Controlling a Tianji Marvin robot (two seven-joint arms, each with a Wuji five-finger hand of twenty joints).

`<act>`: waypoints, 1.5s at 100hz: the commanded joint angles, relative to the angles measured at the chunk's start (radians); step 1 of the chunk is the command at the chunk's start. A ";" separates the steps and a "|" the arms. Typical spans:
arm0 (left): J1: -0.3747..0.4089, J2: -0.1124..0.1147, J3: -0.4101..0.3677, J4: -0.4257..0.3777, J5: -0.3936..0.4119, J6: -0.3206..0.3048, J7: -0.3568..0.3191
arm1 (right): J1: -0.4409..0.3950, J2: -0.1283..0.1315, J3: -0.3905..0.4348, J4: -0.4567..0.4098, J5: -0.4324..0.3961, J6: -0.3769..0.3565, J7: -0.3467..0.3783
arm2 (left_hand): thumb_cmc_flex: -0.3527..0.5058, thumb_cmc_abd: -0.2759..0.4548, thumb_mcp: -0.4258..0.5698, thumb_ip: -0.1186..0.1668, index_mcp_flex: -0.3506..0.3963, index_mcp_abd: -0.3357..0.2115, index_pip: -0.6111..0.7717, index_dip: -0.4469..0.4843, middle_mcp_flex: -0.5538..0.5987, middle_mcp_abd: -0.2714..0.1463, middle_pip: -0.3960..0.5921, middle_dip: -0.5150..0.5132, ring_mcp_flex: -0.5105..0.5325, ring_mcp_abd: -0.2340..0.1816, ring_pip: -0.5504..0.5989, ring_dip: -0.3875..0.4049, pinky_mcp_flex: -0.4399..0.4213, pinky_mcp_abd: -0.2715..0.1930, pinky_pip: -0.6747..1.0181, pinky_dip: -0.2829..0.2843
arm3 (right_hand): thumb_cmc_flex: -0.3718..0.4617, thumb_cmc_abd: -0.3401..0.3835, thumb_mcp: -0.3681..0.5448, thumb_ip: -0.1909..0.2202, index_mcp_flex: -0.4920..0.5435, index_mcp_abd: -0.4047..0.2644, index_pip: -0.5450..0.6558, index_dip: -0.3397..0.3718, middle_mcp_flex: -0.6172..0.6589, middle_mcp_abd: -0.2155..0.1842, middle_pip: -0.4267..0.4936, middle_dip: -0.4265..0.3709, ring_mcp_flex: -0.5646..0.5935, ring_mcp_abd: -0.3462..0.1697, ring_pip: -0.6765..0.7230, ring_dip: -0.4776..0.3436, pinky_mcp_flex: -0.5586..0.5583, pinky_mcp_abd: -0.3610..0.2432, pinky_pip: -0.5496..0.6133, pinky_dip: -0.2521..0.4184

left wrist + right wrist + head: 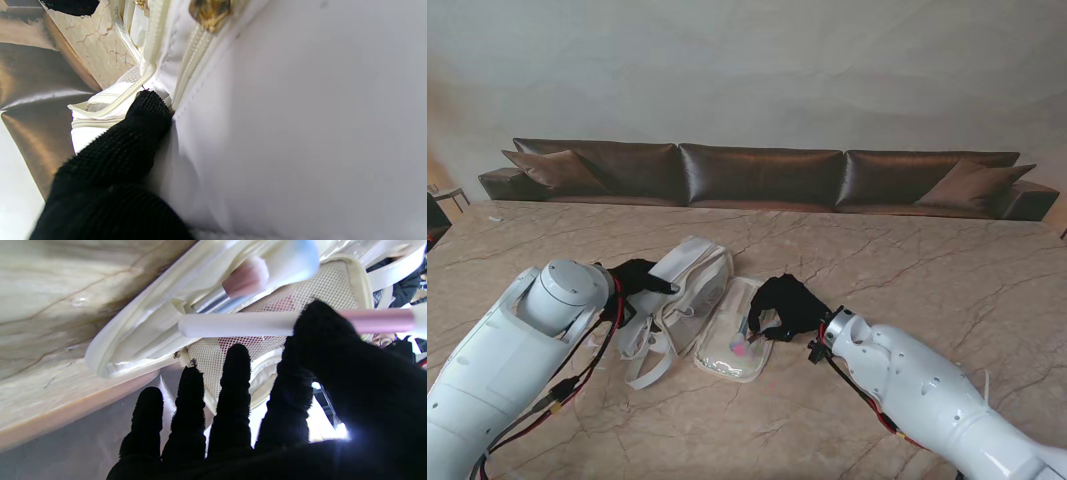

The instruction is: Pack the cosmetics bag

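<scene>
The white cosmetics bag [692,285] lies unzipped in the middle of the table, its clear lid [723,358] folded down to the right. My left hand [637,275] grips the bag's left rim; in the left wrist view a black fingertip [146,110] presses on the zip edge of the bag [283,126], near a gold zip pull [210,11]. My right hand [787,305] hovers over the lid, thumb and forefinger shut on a white and pink makeup brush [240,324] [745,335]. A second brush with pink bristles [247,276] lies in the lid, beside a mesh pocket [320,286].
The bag's white straps [652,358] trail toward me on the marble table [927,280]. A long brown sofa [767,175] runs behind the table's far edge. A small side table [447,195] stands at the far left.
</scene>
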 commanded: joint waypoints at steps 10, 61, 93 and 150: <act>-0.010 0.002 0.001 0.000 -0.007 -0.004 -0.018 | 0.042 -0.041 -0.041 0.067 0.036 -0.045 -0.003 | 0.088 0.118 0.063 0.033 0.070 -0.166 0.094 0.034 -0.005 -0.022 -0.004 0.005 -0.006 0.009 -0.006 0.007 -0.004 0.024 0.001 0.019 | 0.012 0.066 -0.004 0.037 0.043 -0.016 0.076 0.052 -0.053 -0.001 -0.009 -0.014 -0.036 -0.025 0.010 -0.013 -0.017 -0.015 -0.021 -0.007; -0.030 0.006 0.017 0.017 -0.004 0.000 -0.038 | 0.109 -0.102 -0.124 0.237 0.098 -0.121 -0.031 | 0.088 0.118 0.060 0.034 0.068 -0.167 0.092 0.037 -0.005 -0.023 -0.001 0.009 -0.009 0.009 -0.006 0.008 -0.006 0.022 -0.001 0.021 | 0.017 0.061 0.003 0.041 0.049 -0.016 0.078 0.051 -0.071 0.002 0.000 -0.030 -0.044 -0.026 0.013 -0.022 -0.019 -0.011 -0.040 -0.001; -0.030 0.006 0.021 0.018 -0.004 0.004 -0.039 | 0.122 -0.105 -0.137 0.265 0.096 -0.126 -0.036 | 0.089 0.119 0.059 0.034 0.067 -0.167 0.092 0.037 -0.006 -0.022 -0.001 0.009 -0.008 0.010 -0.005 0.009 -0.007 0.021 -0.002 0.022 | 0.021 0.060 0.003 0.041 0.047 -0.025 0.075 0.053 -0.071 0.001 0.005 -0.034 -0.043 -0.028 0.015 -0.024 -0.020 -0.008 -0.046 0.006; -0.026 0.005 0.021 0.019 -0.005 0.005 -0.038 | 0.124 -0.085 -0.139 0.248 0.081 -0.126 -0.005 | 0.090 0.121 0.057 0.035 0.066 -0.167 0.092 0.037 -0.006 -0.021 0.000 0.010 -0.009 0.009 -0.005 0.009 -0.009 0.021 -0.003 0.023 | 0.024 0.041 0.012 0.040 0.059 -0.029 0.074 0.048 -0.066 0.000 0.006 -0.037 -0.039 -0.028 0.013 -0.025 -0.021 -0.003 -0.052 0.018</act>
